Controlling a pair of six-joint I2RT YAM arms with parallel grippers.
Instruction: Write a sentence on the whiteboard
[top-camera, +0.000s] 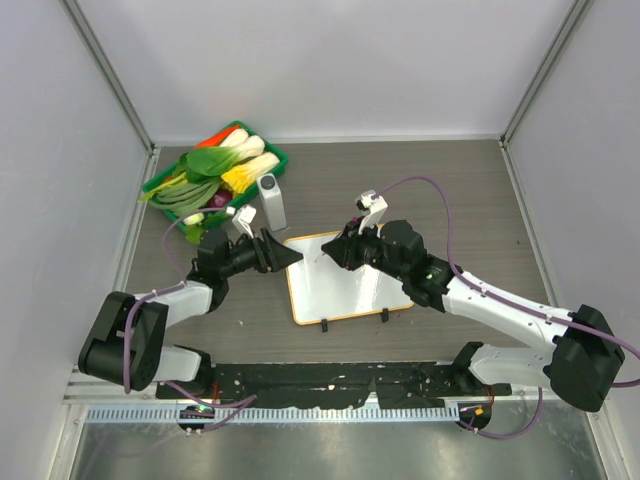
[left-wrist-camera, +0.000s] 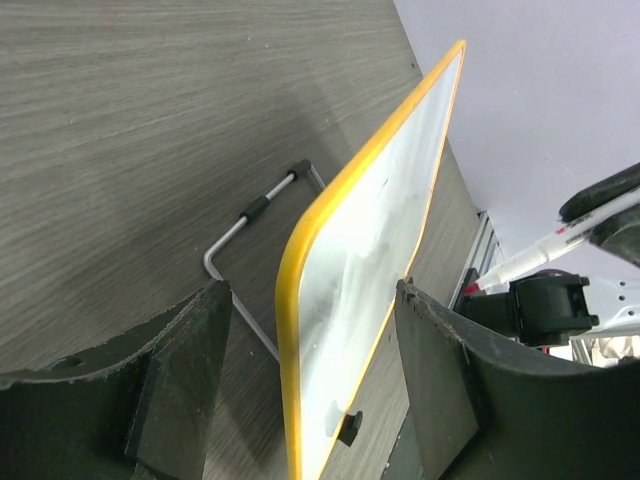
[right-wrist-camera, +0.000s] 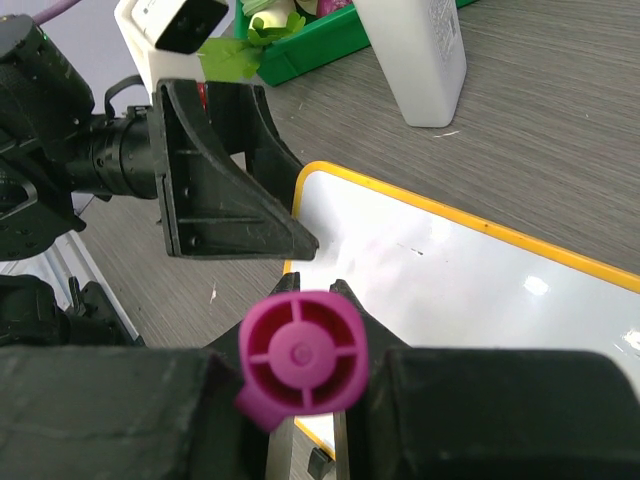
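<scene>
The whiteboard (top-camera: 345, 282) is propped at a slant mid-table, white with an orange frame and two black clip feet on its near edge. My left gripper (top-camera: 288, 257) is open at the board's far-left corner. In the left wrist view its fingers (left-wrist-camera: 185, 375) straddle the orange edge (left-wrist-camera: 300, 330) with a gap on each side. Over the board's far part my right gripper (top-camera: 338, 252) is shut on a magenta marker (right-wrist-camera: 303, 350), whose end cap faces the camera. The sentence is out of view: the white face (right-wrist-camera: 460, 290) shows only faint smudges.
A green tray (top-camera: 272, 160) of toy vegetables stands at the far left. A white bottle (top-camera: 271, 202) stands just behind the board's far-left corner. A bent wire stand (left-wrist-camera: 250, 213) under the board holds it up. Walls close in the left, right and far sides.
</scene>
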